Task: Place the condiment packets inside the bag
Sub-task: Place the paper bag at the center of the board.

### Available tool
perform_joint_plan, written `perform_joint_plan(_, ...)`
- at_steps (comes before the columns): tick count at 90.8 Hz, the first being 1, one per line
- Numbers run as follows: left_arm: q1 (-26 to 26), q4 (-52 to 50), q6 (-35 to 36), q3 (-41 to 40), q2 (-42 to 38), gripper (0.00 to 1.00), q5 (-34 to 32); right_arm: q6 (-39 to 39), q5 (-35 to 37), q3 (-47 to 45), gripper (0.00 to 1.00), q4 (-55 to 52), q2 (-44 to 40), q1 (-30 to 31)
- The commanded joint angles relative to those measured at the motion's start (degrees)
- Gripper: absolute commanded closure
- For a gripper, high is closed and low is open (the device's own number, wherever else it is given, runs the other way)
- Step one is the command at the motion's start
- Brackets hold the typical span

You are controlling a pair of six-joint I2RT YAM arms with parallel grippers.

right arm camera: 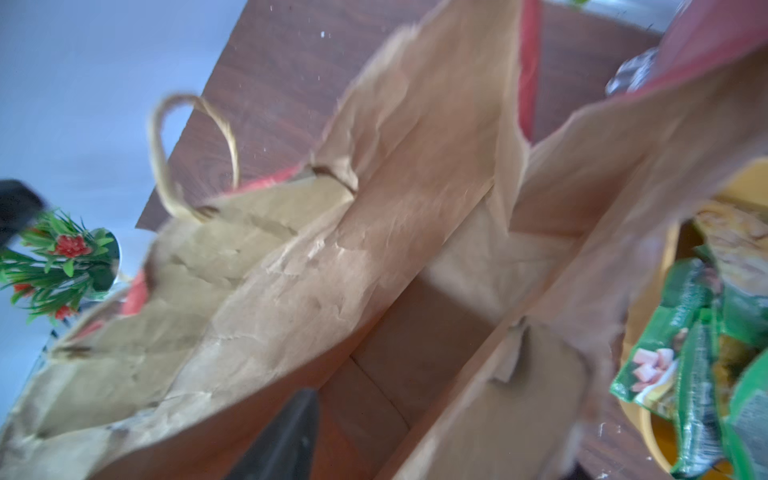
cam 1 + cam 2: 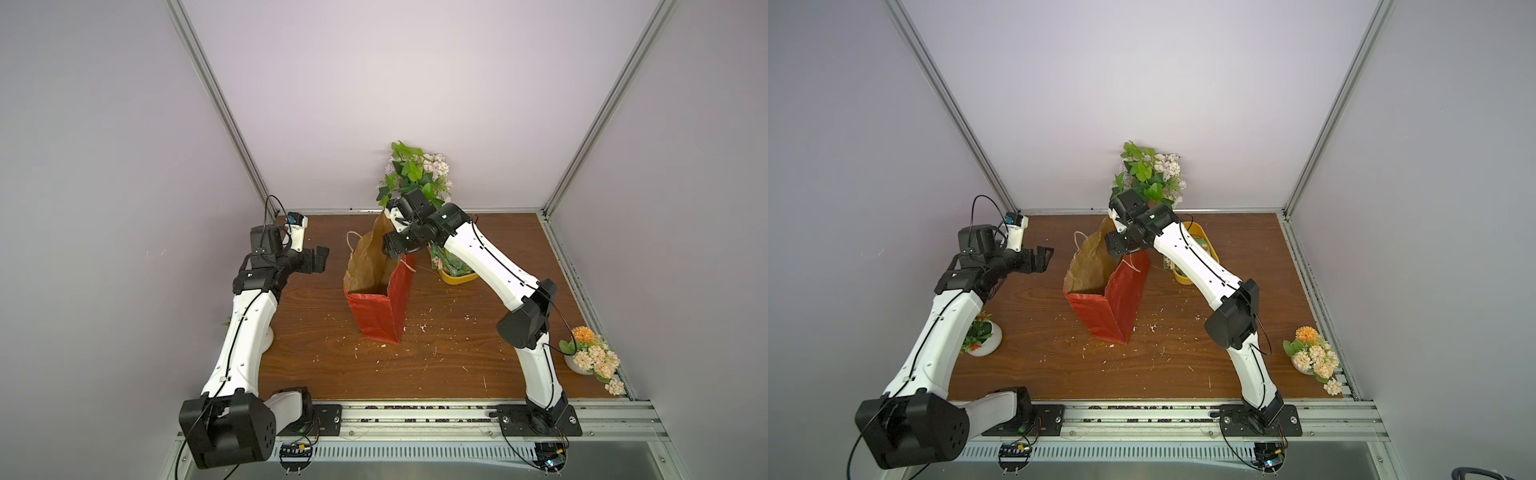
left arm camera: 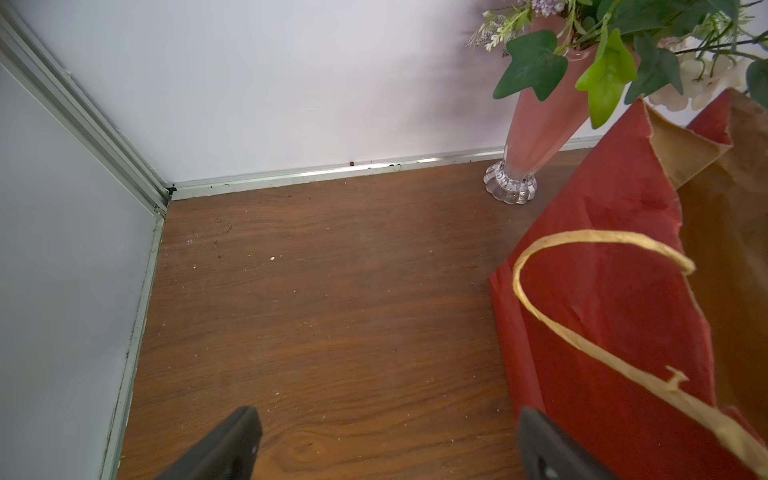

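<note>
The bag [image 2: 380, 309] [image 2: 1106, 311] stands upright and open mid-table, red outside, brown inside. Its floor [image 1: 399, 361] shows bare brown paper. My right gripper [image 2: 390, 248] [image 2: 1116, 246] hangs over the bag's far right rim, open. One dark finger [image 1: 291, 432] is inside the mouth, the bag's side wall runs between the jaws, and the other finger is mostly hidden behind it. Several green condiment packets [image 1: 681, 374] [image 2: 448, 259] lie in a yellow tub [image 2: 459, 277] right of the bag. My left gripper [image 2: 322, 259] [image 3: 386, 449] is open and empty, left of the bag.
A pink vase of leaves and flowers [image 2: 415, 170] [image 3: 536, 133] stands at the back wall behind the bag. A white pot of orange flowers [image 2: 590, 357] sits at the right edge, and a small pot with red flowers [image 2: 980, 332] by the left arm. Enclosure walls stand close on three sides.
</note>
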Motion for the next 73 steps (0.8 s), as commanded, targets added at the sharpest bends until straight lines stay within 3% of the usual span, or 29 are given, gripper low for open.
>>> perform_joint_plan(1, 0.99, 7.76, -0.99, -3.01, -0.21, 0.01, 0.57, 0.13, 4.15, 4.64, 0.22, -0.21, -3.35, 0.41)
perform_joint_plan(21, 1.7, 17.28, -1.84, -10.51, 2.24, 0.01, -1.12, -0.24, 9.6, 3.31, 0.02, 2.31, -11.21, 0.48)
perform_joint_plan(28, 1.69, 20.69, -2.27, -13.04, 3.46, 0.01, -1.33, -0.22, 12.04, -1.57, 0.01, 4.85, -16.47, 0.57)
perform_joint_plan(48, 1.71, 27.96, -2.91, -19.25, 7.66, 0.01, 0.64, -1.62, 19.04, -35.63, 0.01, 25.56, -39.08, -0.08)
perform_joint_plan(62, 1.69, 29.54, -2.27, -24.01, 7.21, 0.01, 10.11, -4.65, 17.12, -59.66, 0.01, 40.23, -52.13, -4.74)
perform_joint_plan(73, 1.05, 28.81, -0.77, -26.65, 5.97, 0.01, 16.38, -6.02, 15.25, -72.44, 0.01, 47.7, -55.63, -10.44)
